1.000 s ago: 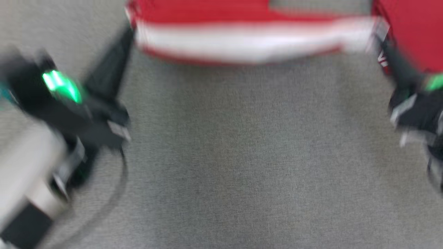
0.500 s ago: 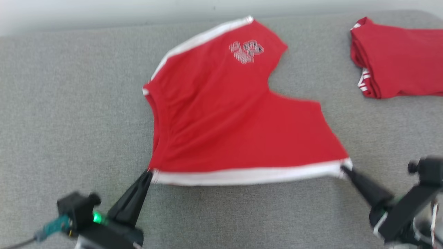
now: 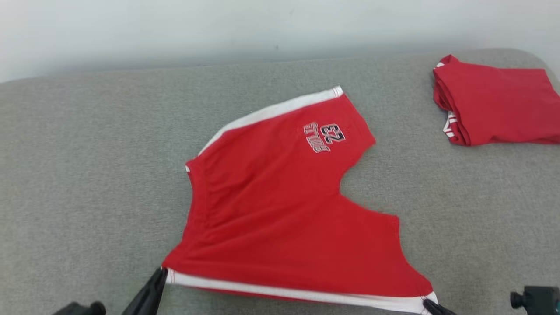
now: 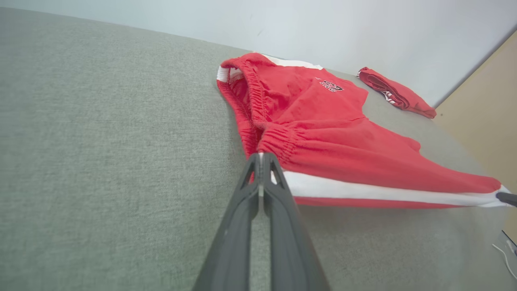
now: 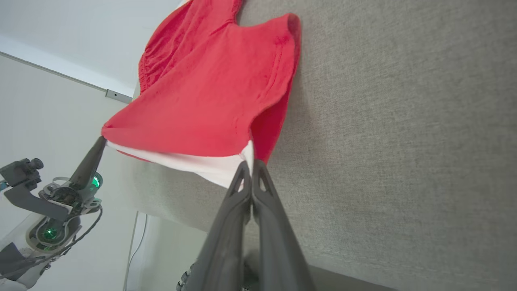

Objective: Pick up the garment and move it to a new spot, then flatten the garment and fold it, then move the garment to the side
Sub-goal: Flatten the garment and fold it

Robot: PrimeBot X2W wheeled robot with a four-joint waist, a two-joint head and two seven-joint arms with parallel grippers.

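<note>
The garment [image 3: 280, 210] is a pair of red shorts with white side stripes and a "23" print, spread on the grey cushion [image 3: 87, 175]. My left gripper [image 3: 161, 273] is shut on the near left corner, at the waistband end of the white stripe [image 4: 363, 192]. My right gripper [image 3: 428, 302] is shut on the near right corner at the leg hem. In the left wrist view the garment [image 4: 323, 121] has its near edge lifted off the cushion between my left gripper [image 4: 261, 157] and the right fingertip [image 4: 507, 198]. The right wrist view shows my right gripper [image 5: 250, 165] pinching the white hem of the garment [image 5: 210, 93].
A second red garment [image 3: 498, 107] lies folded at the far right of the cushion, also seen as the folded garment [image 4: 396, 93]. A pale wall [image 3: 218, 30] runs behind the cushion. Bare grey cushion [image 5: 404, 121] stretches to the left and right of the shorts.
The head camera has tilted up, so the whole picture shifted down and sharpened. Both grippers stay shut on the garment's near corners, with the edge stretched between them.
</note>
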